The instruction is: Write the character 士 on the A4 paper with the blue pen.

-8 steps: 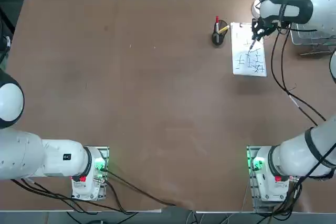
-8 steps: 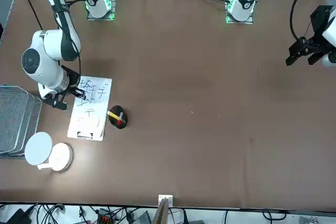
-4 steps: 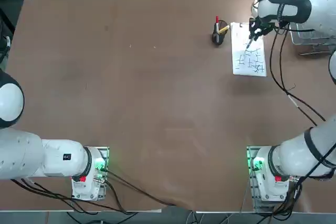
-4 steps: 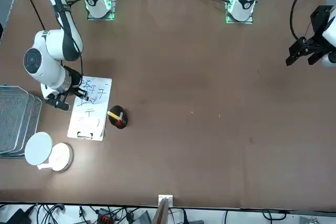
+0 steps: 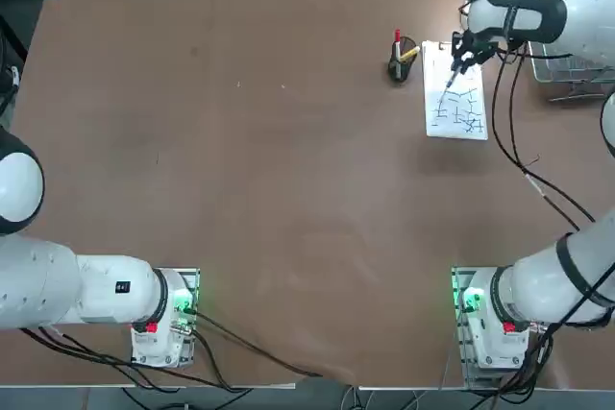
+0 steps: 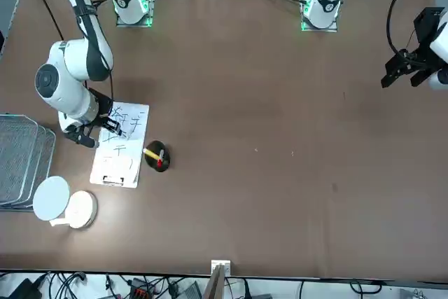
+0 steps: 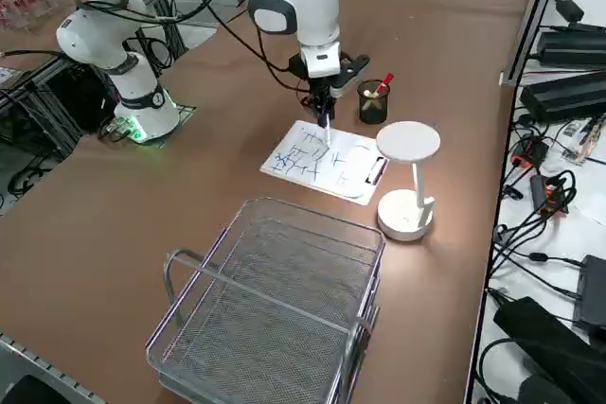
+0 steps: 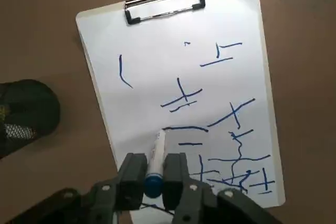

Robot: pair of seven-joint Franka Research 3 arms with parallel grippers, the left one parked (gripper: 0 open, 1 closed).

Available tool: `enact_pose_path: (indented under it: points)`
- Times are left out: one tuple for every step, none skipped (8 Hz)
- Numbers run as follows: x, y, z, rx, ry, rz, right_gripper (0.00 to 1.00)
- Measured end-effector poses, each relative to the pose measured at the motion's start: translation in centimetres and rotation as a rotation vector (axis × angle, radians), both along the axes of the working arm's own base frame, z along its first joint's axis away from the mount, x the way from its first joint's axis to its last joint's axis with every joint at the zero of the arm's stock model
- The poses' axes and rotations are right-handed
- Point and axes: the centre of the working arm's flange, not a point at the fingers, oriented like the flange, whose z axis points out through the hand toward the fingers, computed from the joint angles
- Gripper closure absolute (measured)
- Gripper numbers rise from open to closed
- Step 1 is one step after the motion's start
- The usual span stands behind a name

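right gripper (image 8: 154, 174) over the middle of the a4 paper (image 8: 157, 72), clenched on the blue pen (image 8: 155, 156), fingers (image 8: 132, 169) pinching the barrel near its blue end. pen pointing down toward the sheet, tip at or just above a fresh horizontal stroke; contact impossible to confirm. paper clipped on a board by a metal clip (image 8: 164, 3), lying on the brown table (image 5: 240, 141) at the far right, just beside a black mesh pen cup (image 5: 400, 66) holding a red-topped pen and a yellow marker. sheet crowded with blue strokes toward the end away from the clip, sparser near the clip.

risks from here, as judgement: pen twisting or sliding between the narrow fingers under too much downward pressure, leaving a broken or slanted line. too little pressure, and no ink at all. new strokes running into neighbouring marks given the clutter, making 士 unreadable. lower bar coming out longer than the upper, turning it into 土. board skidding on the table under sideways drag. white lamp (image 7: 408, 177) and wire basket (image 7: 275, 300) near the sheet, a possible snag for a wide swing.
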Motion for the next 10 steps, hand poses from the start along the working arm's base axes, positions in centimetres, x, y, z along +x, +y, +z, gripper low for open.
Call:
enact_pose_path:
  points:
    - [0.0, 0.2, 0.0, 0.001, 0.0, 0.003, 0.79]
    - [0.0, 0.2, 0.1, 0.0, 0.0, 0.006, 0.79]
    - [0.0, 0.2, 0.4, -0.006, 0.0, 0.022, 0.79]
    - [-0.1, 0.1, 0.9, -0.014, 0.004, 0.054, 0.79]
    - [-0.2, 0.1, 1.4, -0.026, 0.007, 0.086, 0.79]
    - [-0.2, 0.0, 2.0, -0.039, 0.005, 0.125, 0.79]
    - [-0.3, -0.3, 2.3, -0.054, 0.004, 0.184, 0.79]
    - [-0.3, -0.6, 2.3, -0.072, 0.005, 0.261, 0.79]
    - [-0.3, -1.0, 2.3, -0.09, 0.008, 0.338, 0.79]
    - [-0.2, -1.4, 2.2, -0.111, 0.012, 0.417, 0.79]
